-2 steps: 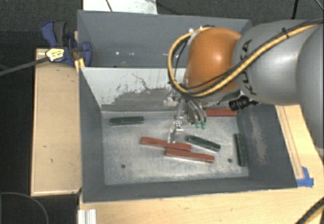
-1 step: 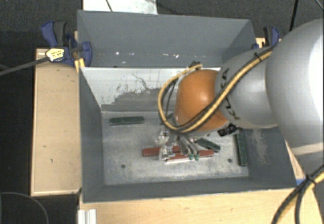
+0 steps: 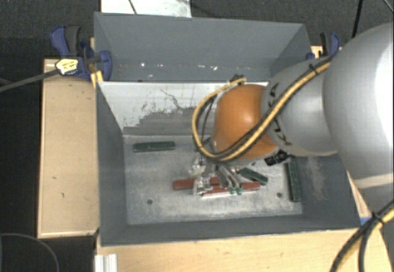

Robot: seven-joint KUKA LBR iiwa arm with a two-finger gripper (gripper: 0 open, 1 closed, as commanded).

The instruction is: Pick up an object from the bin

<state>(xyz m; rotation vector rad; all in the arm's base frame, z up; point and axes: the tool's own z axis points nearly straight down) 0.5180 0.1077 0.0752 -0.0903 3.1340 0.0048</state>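
Fingers (image 3: pixel 202 175) of the gripper (image 3: pixel 215 182) low over a thin red-brown bar (image 3: pixel 183 184) at the near middle of the bin (image 3: pixel 114 166), open or closed impossible to tell; likely light, stiff, flat, best pinched across its narrow width at mid-length.

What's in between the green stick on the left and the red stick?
Nothing. In the camera view, just bare bin floor lies between the left green stick and the red stick.

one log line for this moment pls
arm: in from right, end down at red-brown flat bar, mid grey metal bin floor | nearby: dark green flat strip left, dark green flat bar right | grasp: not confirmed
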